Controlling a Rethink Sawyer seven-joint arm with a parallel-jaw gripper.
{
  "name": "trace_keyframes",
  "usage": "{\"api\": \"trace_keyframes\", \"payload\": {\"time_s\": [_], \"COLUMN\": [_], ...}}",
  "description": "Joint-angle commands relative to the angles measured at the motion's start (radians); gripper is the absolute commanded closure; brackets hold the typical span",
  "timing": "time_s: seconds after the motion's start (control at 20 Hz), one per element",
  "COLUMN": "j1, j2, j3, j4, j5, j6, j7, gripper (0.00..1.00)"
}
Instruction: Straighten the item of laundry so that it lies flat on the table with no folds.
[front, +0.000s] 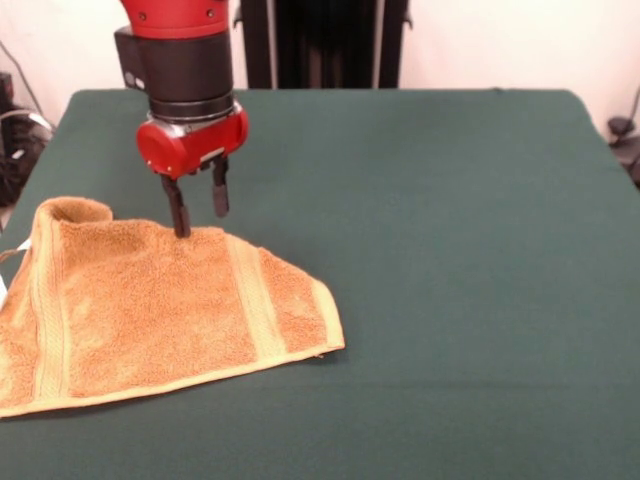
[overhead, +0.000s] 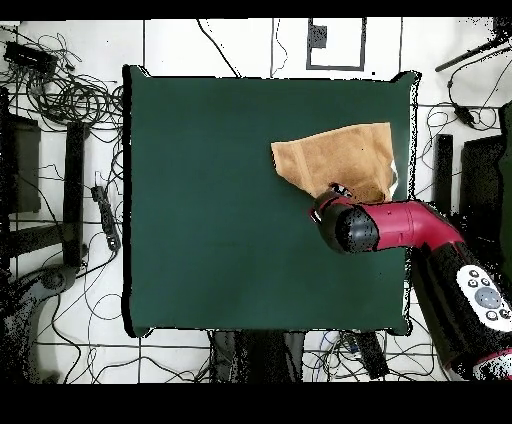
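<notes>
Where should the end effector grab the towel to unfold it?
Probably the rolled-over corner of the towel, coming from above. It curls up off the table, giving a raised lip; the rest lies flat. The end effector is open beside it.

Green table (front: 450, 250) bearing rumpled towel (front: 160, 310)

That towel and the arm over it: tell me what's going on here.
The Sawyer arm's gripper is open and down at the far edge of the orange-tan towel, both fingers still above the cloth there. The towel lies near one side of the green table, not yet flat: a corner by the table's edge is curled over, and its outline is skewed rather than square. Nothing is lifted.
</notes>
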Motion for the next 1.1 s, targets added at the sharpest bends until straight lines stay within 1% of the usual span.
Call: {"api": "trace_keyframes", "payload": {"time_s": [0.05,0.3,0.6,0.75,0.95,1.1], "j1": [0.069,0.095,0.116,0.135,0.115,0.099], "j2": [0.071,0.098,0.122,0.139,0.148,0.131], "j3": [-0.038,-0.059,-0.065,-0.066,-0.055,-0.033], "j4": [-0.016,-0.033,-0.047,-0.066,-0.062,-0.042], "j5": [-0.108,-0.141,-0.149,-0.169,-0.167,-0.176], "j6": [-0.026,-0.034,-0.03,-0.049,-0.066,-0.112], "j7": [0.004,0.04,0.046,0.054,0.033,0.022], "gripper": [0.0,0.0,0.0,0.0,0.0,0.0]}}
